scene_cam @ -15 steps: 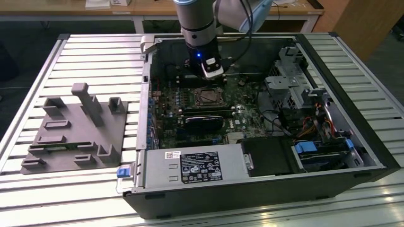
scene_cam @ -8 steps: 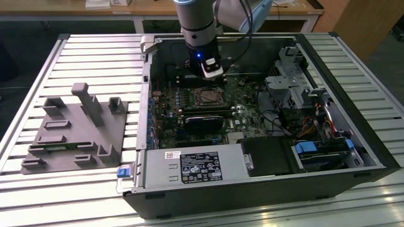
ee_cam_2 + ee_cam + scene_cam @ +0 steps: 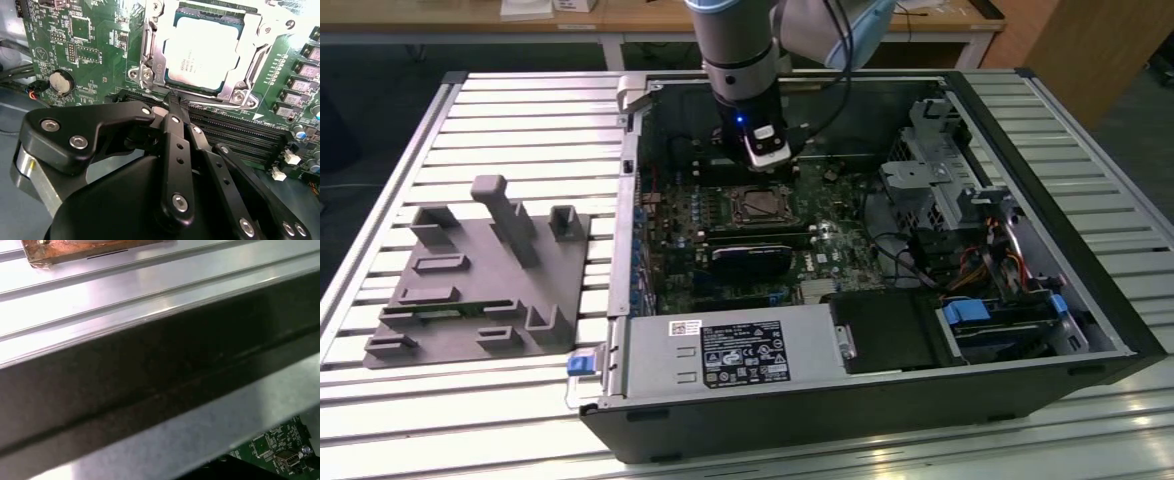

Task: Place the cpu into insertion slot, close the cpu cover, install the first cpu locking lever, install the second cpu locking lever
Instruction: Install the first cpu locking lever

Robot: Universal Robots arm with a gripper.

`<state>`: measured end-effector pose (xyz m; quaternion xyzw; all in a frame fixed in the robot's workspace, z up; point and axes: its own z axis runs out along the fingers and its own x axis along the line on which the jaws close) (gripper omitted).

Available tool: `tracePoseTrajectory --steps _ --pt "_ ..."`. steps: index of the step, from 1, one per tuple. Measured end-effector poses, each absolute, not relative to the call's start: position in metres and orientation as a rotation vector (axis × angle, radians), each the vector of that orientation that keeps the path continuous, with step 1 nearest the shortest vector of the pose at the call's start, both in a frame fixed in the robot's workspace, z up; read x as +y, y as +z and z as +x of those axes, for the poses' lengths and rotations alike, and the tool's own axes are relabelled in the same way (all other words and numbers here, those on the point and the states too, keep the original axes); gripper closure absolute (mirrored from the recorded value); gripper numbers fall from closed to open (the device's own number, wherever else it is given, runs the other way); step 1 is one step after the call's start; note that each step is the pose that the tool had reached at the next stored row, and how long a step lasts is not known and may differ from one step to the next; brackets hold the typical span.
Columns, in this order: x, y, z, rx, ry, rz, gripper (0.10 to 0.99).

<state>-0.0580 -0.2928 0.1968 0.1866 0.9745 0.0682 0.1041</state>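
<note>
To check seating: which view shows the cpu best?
Second wrist view: the cpu is close, framed by the cpu cover. Exterior view: the cpu is tiny. First wrist view faces the case wall.

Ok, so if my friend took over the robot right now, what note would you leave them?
Pincer: shut, its tips down at the edge of the cpu cover, with nothing visibly held.
Things: the cpu lies in the insertion slot, inside the open computer case.
Done: cpu seated, and the cover is down over it.
Left: the two locking levers. I cannot tell whether either is latched.
</note>
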Motion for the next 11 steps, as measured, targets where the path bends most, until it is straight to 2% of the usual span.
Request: tracePoseTrajectory --steps 11 --pt "-0.2929 0.1931 -0.0573 2.867 0.192 0.577 0.98"
